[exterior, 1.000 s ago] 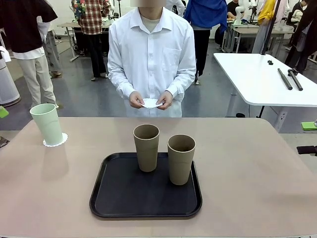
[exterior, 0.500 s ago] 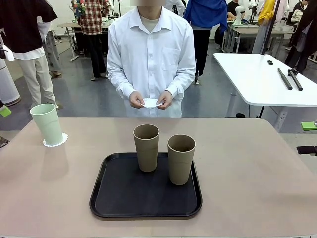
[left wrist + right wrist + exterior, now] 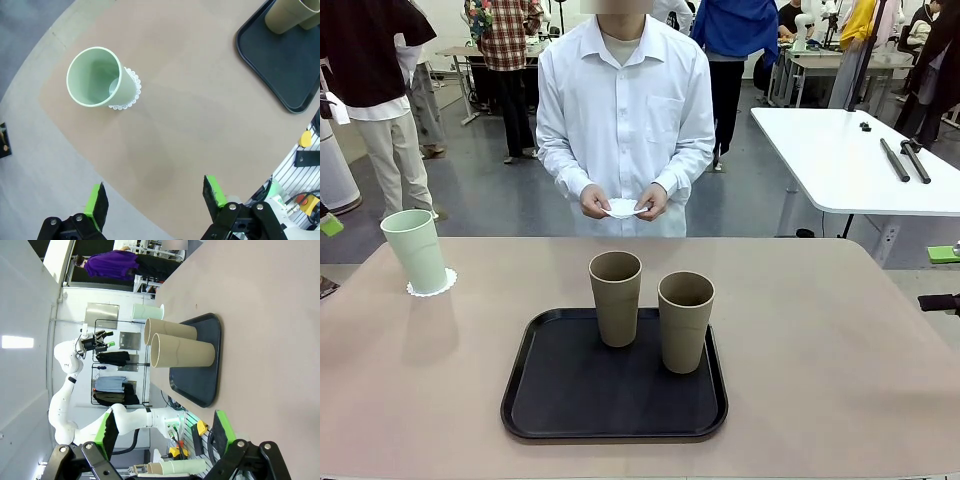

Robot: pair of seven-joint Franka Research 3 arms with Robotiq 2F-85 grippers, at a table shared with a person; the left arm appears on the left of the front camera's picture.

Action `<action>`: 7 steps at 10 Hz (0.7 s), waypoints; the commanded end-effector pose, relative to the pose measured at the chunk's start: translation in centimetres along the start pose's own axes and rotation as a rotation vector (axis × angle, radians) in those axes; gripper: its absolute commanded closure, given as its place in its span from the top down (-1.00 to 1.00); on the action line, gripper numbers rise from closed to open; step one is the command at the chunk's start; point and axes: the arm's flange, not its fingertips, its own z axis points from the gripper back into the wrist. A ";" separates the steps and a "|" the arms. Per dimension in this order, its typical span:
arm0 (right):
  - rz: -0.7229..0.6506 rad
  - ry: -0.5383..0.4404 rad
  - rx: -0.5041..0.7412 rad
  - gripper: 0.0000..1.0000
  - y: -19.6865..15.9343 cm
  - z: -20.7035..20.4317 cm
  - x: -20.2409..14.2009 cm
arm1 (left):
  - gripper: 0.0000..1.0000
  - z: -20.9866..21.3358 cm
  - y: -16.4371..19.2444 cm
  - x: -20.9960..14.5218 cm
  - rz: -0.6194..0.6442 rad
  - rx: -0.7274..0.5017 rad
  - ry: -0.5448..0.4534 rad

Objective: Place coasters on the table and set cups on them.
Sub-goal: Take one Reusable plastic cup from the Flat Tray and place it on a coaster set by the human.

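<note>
Beige-tan and matte, the table (image 3: pixel 820 400) takes the whole lower half of the front view, and a person in a white shirt (image 3: pixel 625 110) stands behind its far edge at upper centre. A black tray (image 3: pixel 570 410) with rounded corners lies in the lower middle of the frame. Two tan-brown cups stand upright on it, one (image 3: pixel 616 297) at the tray's far edge and the other (image 3: pixel 685 320) just beside it to the right, a little nearer to the camera. The mint green cup (image 3: pixel 415 250) stands upright at the left side of the frame, well apart from the tray, on a white lacy coaster (image 3: pixel 432 288) whose edge shows around its base. In the left wrist view the left fingers (image 3: pixel 96 205) are spread wide above bare table and hold nothing. The right fingers (image 3: pixel 221 430) in the right wrist view are also wide apart and empty. The person's two hands (image 3: pixel 595 202) hold more white coaster paper (image 3: pixel 625 208) in front of the waist; how many pieces, I cannot tell.
</note>
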 end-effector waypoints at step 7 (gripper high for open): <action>-0.001 -0.005 0.014 1.00 0.0 0.0 0.1 | 1.00 -3.8 -2.4 -6.7 0.435 -0.329 0.068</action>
